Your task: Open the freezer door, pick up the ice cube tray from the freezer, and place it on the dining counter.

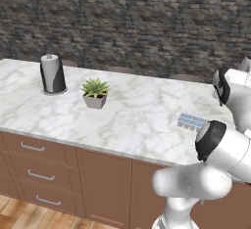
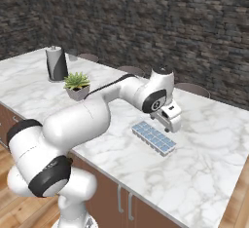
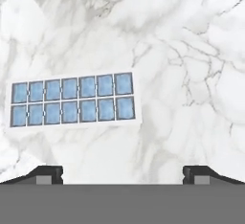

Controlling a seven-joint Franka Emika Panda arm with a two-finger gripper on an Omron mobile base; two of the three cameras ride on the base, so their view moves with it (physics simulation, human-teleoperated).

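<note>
The ice cube tray (image 2: pixel 154 138) lies flat on the dining counter (image 2: pixel 209 163), a pale blue grid of little squares, about midway between the front and back edges. My gripper (image 2: pixel 174 123) hangs just above the marble beside the tray's far end, open, with nothing between its fingers. In the hand view the ice cube tray (image 3: pixel 72 99) rests to the left of centre on the dining counter (image 3: pixel 182 36), apart from the gripper (image 3: pixel 122 173), whose two dark fingertips (image 3: pixel 48 174) stand wide. The freezer and the freezer door are out of view.
A dark paper towel holder (image 1: pixel 52 74) and a potted succulent (image 1: pixel 95 92) stand on the counter's left part. Brown stool backs (image 2: pixel 192 89) line the far side before a stone wall. Wood drawers with silver handles (image 1: pixel 34 147) sit under the slab.
</note>
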